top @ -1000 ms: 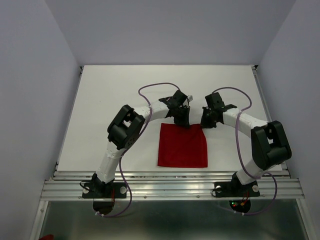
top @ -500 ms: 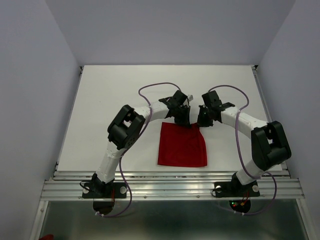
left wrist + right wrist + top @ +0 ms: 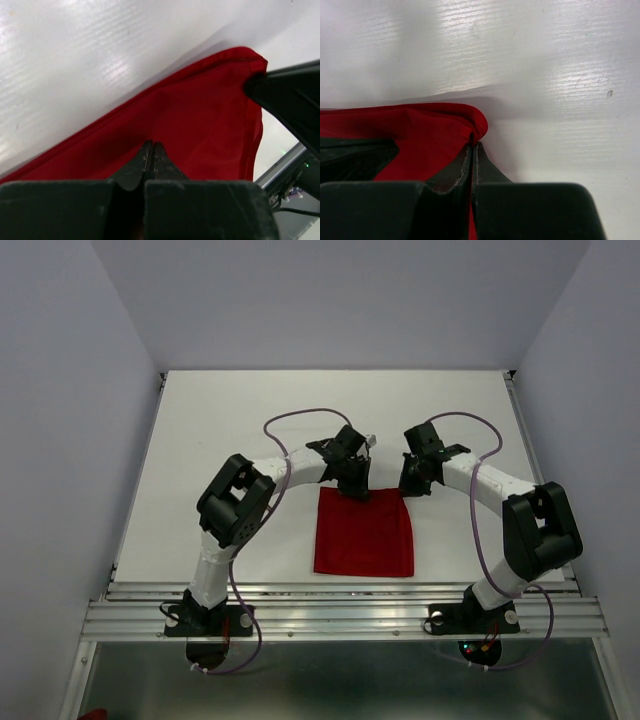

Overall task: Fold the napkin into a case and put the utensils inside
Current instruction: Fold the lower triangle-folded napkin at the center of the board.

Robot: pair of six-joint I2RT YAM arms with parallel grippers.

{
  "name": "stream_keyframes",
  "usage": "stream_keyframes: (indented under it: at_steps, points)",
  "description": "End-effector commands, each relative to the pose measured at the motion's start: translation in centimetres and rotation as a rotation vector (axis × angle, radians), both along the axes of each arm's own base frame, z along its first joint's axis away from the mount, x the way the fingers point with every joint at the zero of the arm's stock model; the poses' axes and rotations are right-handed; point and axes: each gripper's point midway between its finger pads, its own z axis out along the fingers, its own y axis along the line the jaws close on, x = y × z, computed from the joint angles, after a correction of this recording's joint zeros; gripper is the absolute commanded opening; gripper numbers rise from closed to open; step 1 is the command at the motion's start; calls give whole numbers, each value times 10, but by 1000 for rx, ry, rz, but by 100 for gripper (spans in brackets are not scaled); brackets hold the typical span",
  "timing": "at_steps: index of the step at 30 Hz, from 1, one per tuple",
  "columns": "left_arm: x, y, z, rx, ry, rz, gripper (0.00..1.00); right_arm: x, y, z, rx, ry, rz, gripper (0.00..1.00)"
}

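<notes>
- Both arms bend inward over the white table, and their wrists come close together at the far edge of the napkin.
- The left gripper has its jaws pressed together and pinches the middle of the red cloth's far edge.
- The right gripper is also closed and nips the far right corner, which curls up at its tips.
- The napkin lies in the near middle of the table, between the two arm bases, with its far edge a little lifted.
- From above, the gripper bodies hide both pinched spots.
- In the left wrist view, the right gripper shows only as a dark shape at the cloth's corner, partly cut off by the edge.
</notes>
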Motion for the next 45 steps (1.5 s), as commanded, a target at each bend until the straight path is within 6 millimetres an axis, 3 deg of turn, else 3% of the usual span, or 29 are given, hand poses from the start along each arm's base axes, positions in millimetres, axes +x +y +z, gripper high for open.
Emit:
stream_keyframes:
  at_steps: [1,8,11,18,23,26,32,36,45]
  points:
    - [-15,-3,34,-69,-25,-53,0,9,1,9,-11,-29,-15,1]
    - [-37,-18,34,-127,15,-111,0,10,3,11,0,-36,-11,1]
    - [-42,-22,26,-121,37,-114,0,9,3,11,1,-34,-13,1]
    - [-40,-14,-25,-13,48,-61,0,6,3,12,6,-35,-5,1]
    - [-46,-12,-39,-1,82,-76,0,2,4,19,21,-44,0,1]
    - [-43,-12,-32,0,65,-74,0,0,3,21,20,-48,2,1]
    - [-32,-27,36,-111,-23,-79,0,-1,4,19,28,-47,13,1]
    - [-16,-27,60,-146,-63,-52,0,0,5,21,29,-54,13,1]
    - [21,-24,32,-108,-46,3,0,2,7,21,37,-49,10,1]
